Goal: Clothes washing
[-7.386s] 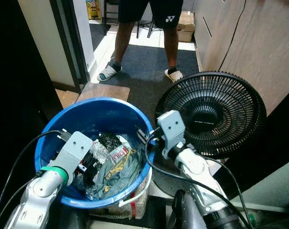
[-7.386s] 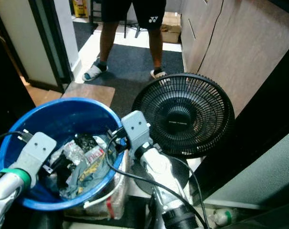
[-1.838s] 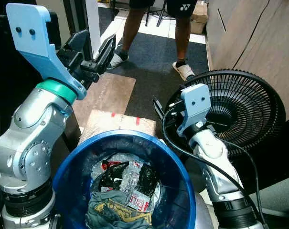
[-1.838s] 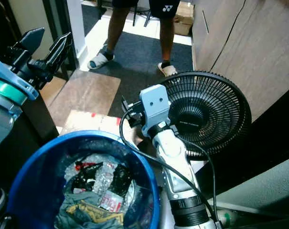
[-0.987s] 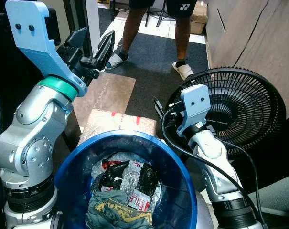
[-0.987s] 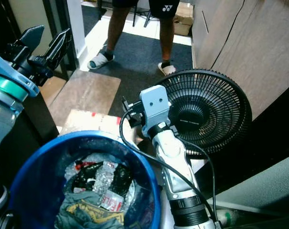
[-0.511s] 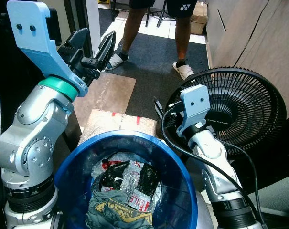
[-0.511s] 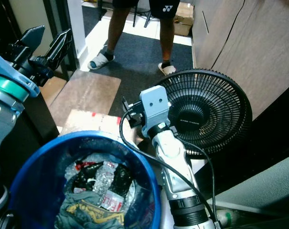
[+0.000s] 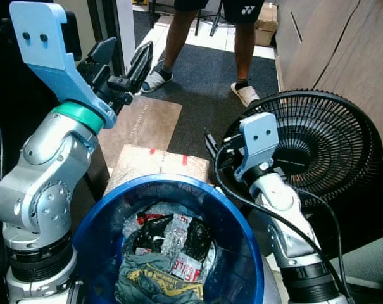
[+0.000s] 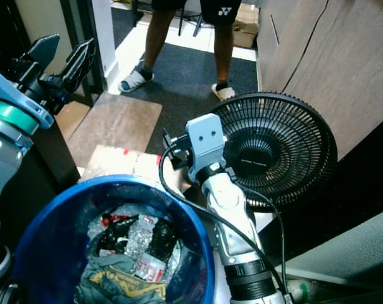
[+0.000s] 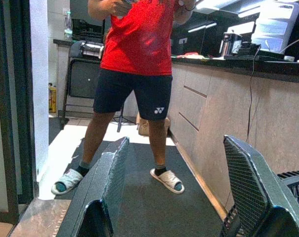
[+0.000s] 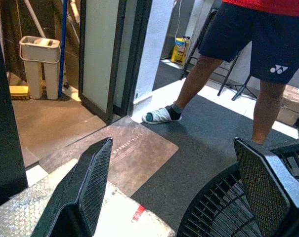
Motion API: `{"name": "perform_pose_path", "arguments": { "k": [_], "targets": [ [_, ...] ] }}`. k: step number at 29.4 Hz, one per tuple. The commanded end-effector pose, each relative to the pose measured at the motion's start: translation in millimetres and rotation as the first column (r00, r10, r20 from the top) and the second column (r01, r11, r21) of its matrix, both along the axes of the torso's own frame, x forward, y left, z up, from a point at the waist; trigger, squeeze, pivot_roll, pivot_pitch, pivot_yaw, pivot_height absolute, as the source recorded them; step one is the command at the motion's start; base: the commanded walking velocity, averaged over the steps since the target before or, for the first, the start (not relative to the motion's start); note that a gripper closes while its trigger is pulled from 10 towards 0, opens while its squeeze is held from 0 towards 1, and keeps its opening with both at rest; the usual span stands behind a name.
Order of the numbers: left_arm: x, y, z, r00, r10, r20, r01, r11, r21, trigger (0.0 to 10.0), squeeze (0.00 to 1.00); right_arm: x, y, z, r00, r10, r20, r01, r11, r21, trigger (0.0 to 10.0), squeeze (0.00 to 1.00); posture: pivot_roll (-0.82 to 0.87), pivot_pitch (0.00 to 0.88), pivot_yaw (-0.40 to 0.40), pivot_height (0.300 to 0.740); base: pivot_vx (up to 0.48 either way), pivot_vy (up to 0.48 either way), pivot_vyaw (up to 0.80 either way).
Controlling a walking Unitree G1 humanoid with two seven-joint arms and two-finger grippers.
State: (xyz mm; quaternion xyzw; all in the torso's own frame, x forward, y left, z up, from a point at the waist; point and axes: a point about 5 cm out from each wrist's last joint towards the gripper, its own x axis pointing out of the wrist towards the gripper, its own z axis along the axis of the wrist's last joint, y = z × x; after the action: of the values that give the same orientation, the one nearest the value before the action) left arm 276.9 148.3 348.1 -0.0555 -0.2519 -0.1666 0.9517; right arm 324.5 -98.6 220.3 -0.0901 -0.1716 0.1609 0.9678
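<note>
A blue bucket (image 9: 178, 182) stands right below me, with a grey-blue garment (image 9: 154, 283) crumpled at its bottom among black and clear plastic wrappers (image 9: 172, 235). My left gripper (image 9: 129, 48) is raised high above and to the left of the bucket; it is open and holds nothing, its fingers (image 11: 112, 173) framing the person ahead. My right gripper (image 9: 208, 145) hovers just past the bucket's far right rim, in front of the fan. It too is open and empty, with its fingers (image 12: 92, 182) spread wide.
A black floor fan (image 9: 313, 147) stands close on the right, against a wooden cabinet (image 9: 346, 57). A bubble-wrapped box (image 9: 154, 164) lies behind the bucket, then a brown mat (image 9: 144, 120). A person (image 11: 137, 54) in sandals stands on the dark carpet ahead. A dark door frame (image 10: 77, 38) is on the left.
Seven seconds ago my left gripper was down inside the bucket; now it is lifted high and empty. Over the last second both arms hold still; the view shifted slightly.
</note>
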Motion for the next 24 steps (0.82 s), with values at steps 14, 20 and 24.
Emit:
{"name": "perform_pose_path", "arguments": {
  "k": [14,20,24],
  "targets": [
    [4.1,-0.2,-9,0.999,0.015,-0.041,-0.015,1.0,-0.005,10.0,0.0,2.9,-7.1,-1,0.996,-0.086,-0.013,0.087,0.991,0.098,10.0,0.0,0.17,0.092,-0.03,0.49,0.0,0.0,0.0],
    [7.5,3.3,-11,0.997,0.044,-0.066,-0.045,0.999,-0.018,10.0,0.0,5.3,-12.5,-4,0.991,-0.131,-0.039,0.135,0.981,0.138,10.0,0.0,0.16,0.091,-0.031,0.49,0.0,0.0,0.0],
    [6.1,13.2,4,1.0,0.022,-0.015,-0.024,0.991,-0.129,10.0,0.0,4.6,-17.7,5,0.985,-0.168,0.025,0.162,0.972,0.168,10.0,0.0,0.16,0.084,-0.03,0.49,0.0,0.0,0.0]
  ]
}}
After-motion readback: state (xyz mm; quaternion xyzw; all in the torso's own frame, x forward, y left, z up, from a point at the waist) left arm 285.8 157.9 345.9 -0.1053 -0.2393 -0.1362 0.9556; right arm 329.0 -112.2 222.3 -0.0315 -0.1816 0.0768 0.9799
